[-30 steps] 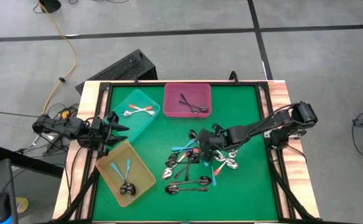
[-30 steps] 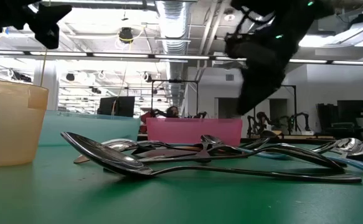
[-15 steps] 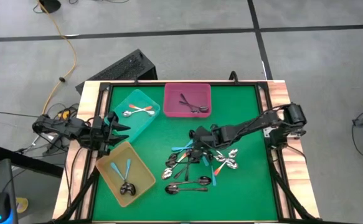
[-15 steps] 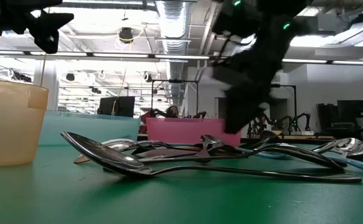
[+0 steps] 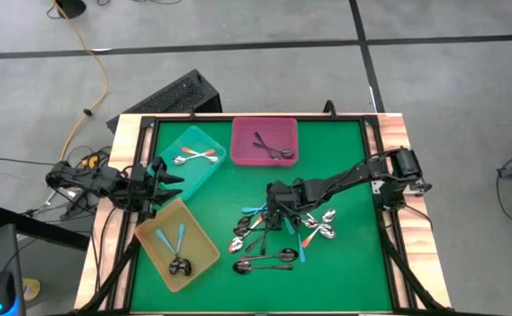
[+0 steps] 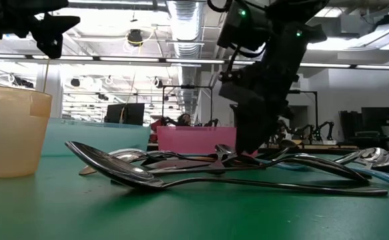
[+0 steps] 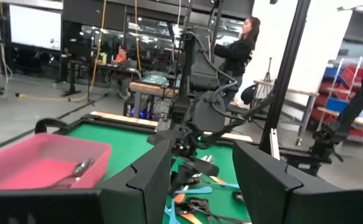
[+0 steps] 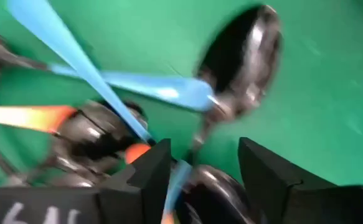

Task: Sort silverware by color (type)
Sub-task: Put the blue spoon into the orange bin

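A few spoons already lie in the teal tray (image 5: 196, 160), pink tray (image 5: 264, 140) and yellow tray (image 5: 177, 244), but most remain in the spoon pile (image 5: 277, 235) mid-table, where the right end effector (image 5: 275, 204) hovers, fingers parted and empty.

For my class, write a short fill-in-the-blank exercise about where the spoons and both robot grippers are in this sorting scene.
1. The right gripper is down over the loose pile of spoons on the ____ mat.
2. The pink plastic tray holds only ____-handled spoons.
3. The light-blue-handled spoons already sorted lie in the ____ tray.
4. The left gripper waits at the table's left edge, its fingers ____.

Missing words: green; dark; yellow; parted
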